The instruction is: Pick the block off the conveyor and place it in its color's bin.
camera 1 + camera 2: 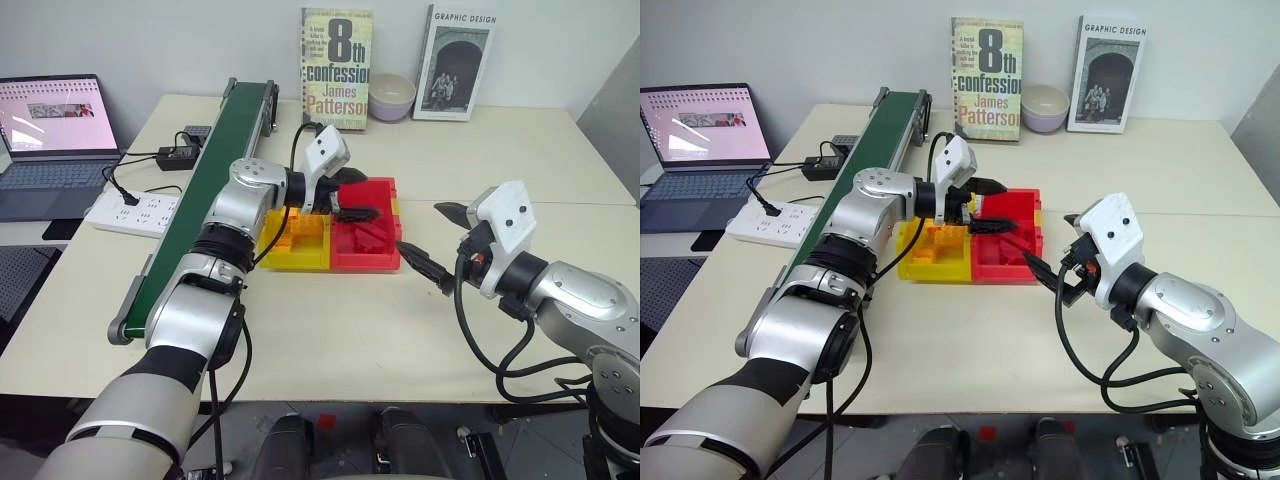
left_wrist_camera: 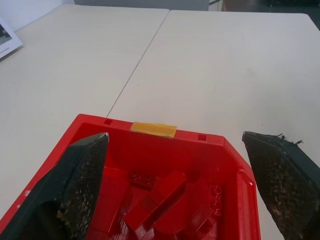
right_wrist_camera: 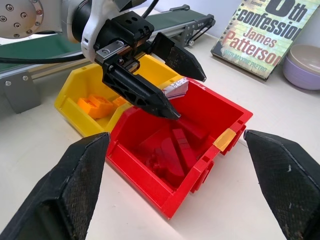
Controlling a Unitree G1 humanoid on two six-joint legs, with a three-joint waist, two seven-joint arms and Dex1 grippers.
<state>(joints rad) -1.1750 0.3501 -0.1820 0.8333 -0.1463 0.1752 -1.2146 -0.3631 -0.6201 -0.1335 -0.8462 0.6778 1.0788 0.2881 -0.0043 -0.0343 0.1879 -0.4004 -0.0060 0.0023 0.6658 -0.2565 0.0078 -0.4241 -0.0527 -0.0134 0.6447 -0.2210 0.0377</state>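
Two open grippers, one red bin (image 1: 372, 240) with red blocks inside.
Leftmost on the table (image 1: 300, 330) sit a laptop (image 1: 55, 140) and a white power strip (image 1: 135, 212), then the green conveyor (image 1: 205, 190) running away from the robot, its belt bare where it can be seen. Just beside the belt is the yellow bin (image 1: 295, 245) holding orange blocks (image 3: 97, 106), joined to the red bin. The left gripper (image 3: 172, 80) hangs over the red bin with its fingers spread wide and nothing between them. Several red blocks (image 2: 160, 200) lie in a heap on the floor of the red bin; I cannot tell which one is the task's block. Further right, the right gripper (image 1: 438, 240) hovers above the table near the red bin, its fingers also wide apart and holding nothing.
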